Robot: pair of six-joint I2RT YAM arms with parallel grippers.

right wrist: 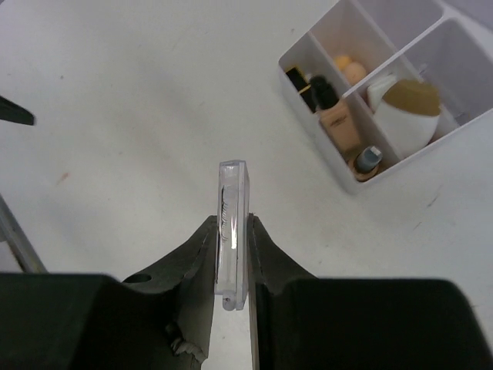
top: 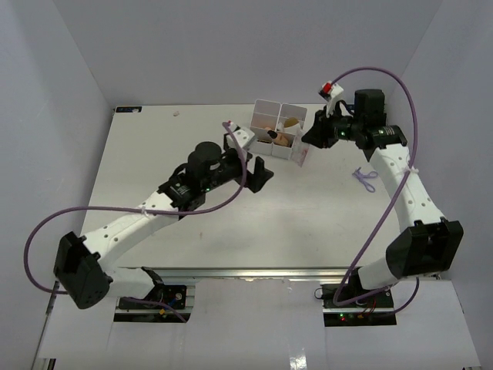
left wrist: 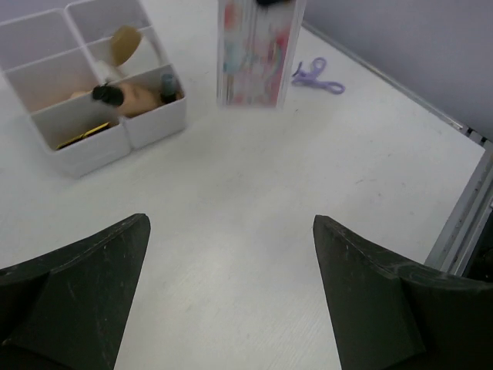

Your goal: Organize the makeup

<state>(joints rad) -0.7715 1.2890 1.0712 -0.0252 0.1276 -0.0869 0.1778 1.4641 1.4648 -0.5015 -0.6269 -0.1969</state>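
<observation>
White table below, right hand [right wrist: 231,266] pinches pink flat packet [right wrist: 232,231].

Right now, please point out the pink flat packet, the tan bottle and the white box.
pink flat packet [left wrist: 253,54]: left wrist view, printed front face.
tan bottle [right wrist: 340,123]: right wrist view, body.
white box [left wrist: 154,123]: left wrist view, front wall.

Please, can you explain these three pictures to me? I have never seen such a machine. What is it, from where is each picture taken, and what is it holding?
These are two robot arms fixed to a table. One picture looks down from above; the other two come from cameras on each wrist. On the table stands a white box with compartments, already holding cosmetics such as a tan bottle. The right gripper has its fingers closed on a flat clear packet, held on edge. The left gripper is open and empty. A small purple piece lies nearby.
</observation>
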